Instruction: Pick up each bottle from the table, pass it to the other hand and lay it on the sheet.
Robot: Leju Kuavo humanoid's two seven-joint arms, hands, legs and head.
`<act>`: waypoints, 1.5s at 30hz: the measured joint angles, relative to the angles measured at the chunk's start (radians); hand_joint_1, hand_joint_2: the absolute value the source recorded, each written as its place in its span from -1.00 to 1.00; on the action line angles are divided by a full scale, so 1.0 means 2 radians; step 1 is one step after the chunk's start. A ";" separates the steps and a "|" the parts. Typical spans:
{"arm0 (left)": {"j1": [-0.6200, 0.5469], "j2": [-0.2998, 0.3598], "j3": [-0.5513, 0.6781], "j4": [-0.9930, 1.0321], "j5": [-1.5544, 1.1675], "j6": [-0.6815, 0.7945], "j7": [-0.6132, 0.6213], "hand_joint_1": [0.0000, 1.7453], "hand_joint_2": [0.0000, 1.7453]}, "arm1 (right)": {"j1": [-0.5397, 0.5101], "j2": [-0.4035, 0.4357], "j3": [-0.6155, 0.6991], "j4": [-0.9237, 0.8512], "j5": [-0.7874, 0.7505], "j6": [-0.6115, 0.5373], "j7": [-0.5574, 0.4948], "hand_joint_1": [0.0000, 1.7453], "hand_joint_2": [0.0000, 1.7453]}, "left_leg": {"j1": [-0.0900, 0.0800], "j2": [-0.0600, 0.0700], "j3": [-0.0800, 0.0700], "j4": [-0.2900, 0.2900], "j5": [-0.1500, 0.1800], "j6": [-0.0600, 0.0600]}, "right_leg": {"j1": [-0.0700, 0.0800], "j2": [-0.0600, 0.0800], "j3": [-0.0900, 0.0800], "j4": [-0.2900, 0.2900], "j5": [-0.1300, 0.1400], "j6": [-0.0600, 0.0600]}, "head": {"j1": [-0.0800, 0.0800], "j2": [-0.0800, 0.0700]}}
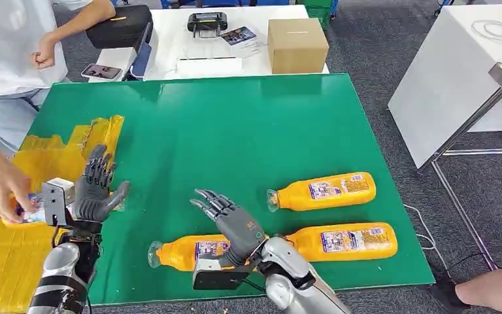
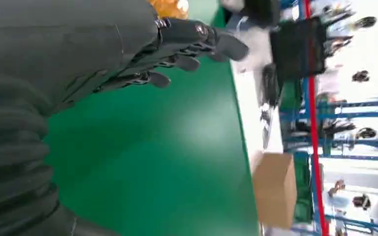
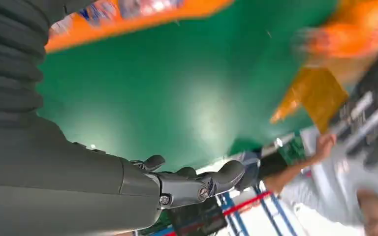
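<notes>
Head view, three orange juice bottles lying on their sides on the green table mat toward its near right corner: nearest bottle by the near edge, partly hidden behind the right wrist; second bottle just to its right; third bottle farther in. Yellow sheet draped over the mat's left edge, with a fourth bottle on it, held by a person's hand (mostly covered, so identity judged from the orange and the label).

Risks, as judgement: round bottles rolling off the near edge if nudged rather than grasped; a slip at the hand-over between hands; a clash with the person's hand working on the sheet.

Right hand above the nearest bottle, fingers spread and gently curled, holding nothing, apparently not touching the bottle. Left hand upright beside the sheet's inner edge, fingers apart, empty, near the person's hand.
</notes>
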 measured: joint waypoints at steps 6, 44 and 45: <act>0.000 -0.009 -0.006 0.000 0.032 -0.013 0.007 -1.00 1.00 | -0.015 -0.012 0.027 0.031 0.011 0.007 0.003 -1.00 1.00 | 0.000 0.000 0.000 0.000 0.000 0.000 | 0.000 0.000 0.000 0.000 0.000 0.000 | 0.000 0.000; -0.013 -0.021 -0.013 0.011 0.049 0.012 0.005 -1.00 1.00 | -0.070 -0.038 0.100 0.107 0.091 -0.024 0.079 -1.00 1.00 | 0.000 0.000 0.001 0.000 0.000 0.000 | 0.000 0.000 0.001 0.000 0.000 0.000 | 0.000 0.000; -0.011 -0.021 -0.013 0.010 0.049 0.013 0.006 -1.00 1.00 | -0.068 -0.037 0.099 0.107 0.101 -0.031 0.087 -1.00 1.00 | 0.000 0.000 0.001 0.000 0.000 0.000 | 0.000 0.000 0.001 0.000 0.000 0.000 | 0.000 0.000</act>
